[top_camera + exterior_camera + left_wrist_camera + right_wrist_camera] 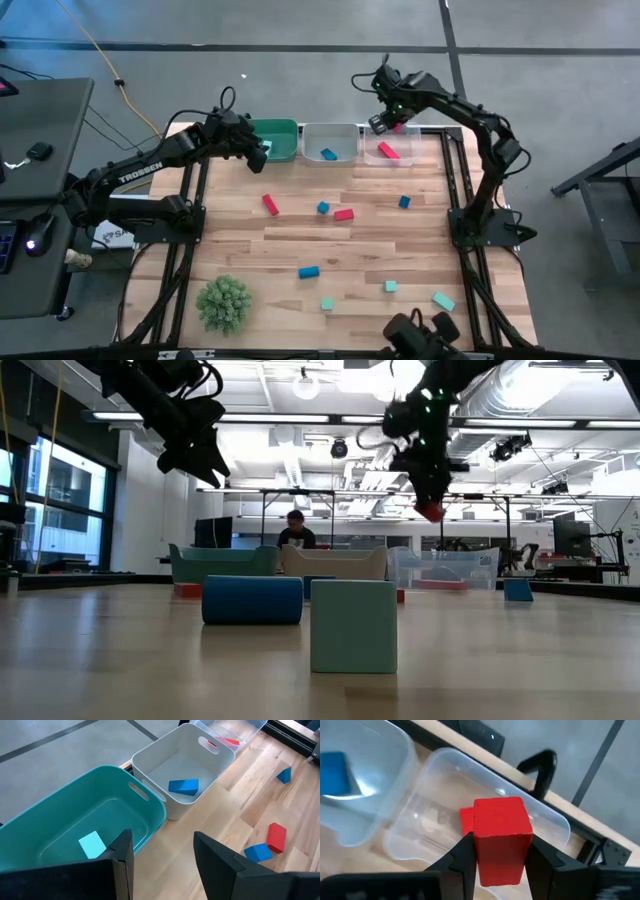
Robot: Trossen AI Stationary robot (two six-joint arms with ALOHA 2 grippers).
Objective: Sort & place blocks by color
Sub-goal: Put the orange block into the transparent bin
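Now over the worktop (300, 245): three bins along the far edge. Right gripper (497, 855) clamped on a red block (501, 840), poised above the clear bin (415, 840) for the drop. Left gripper (162, 852) empty, parted, beside the teal bin (65, 815). Remaining blocks scattered nearer.

In the right wrist view, the red block (501, 840) held between the dark fingers hides most of a second red piece (466, 822) lying in the clear bin (555, 827) behind it; only a sliver shows. The white bin (405, 767) beside it is cut off at the picture's edge, as is the blue block (334, 772) inside.

In the low view, the teal cube (353, 626) and blue bar (252, 600) nearest the camera screen the bins' lower walls. The person (296, 532) beyond the table is hidden below the shoulders by the bins.
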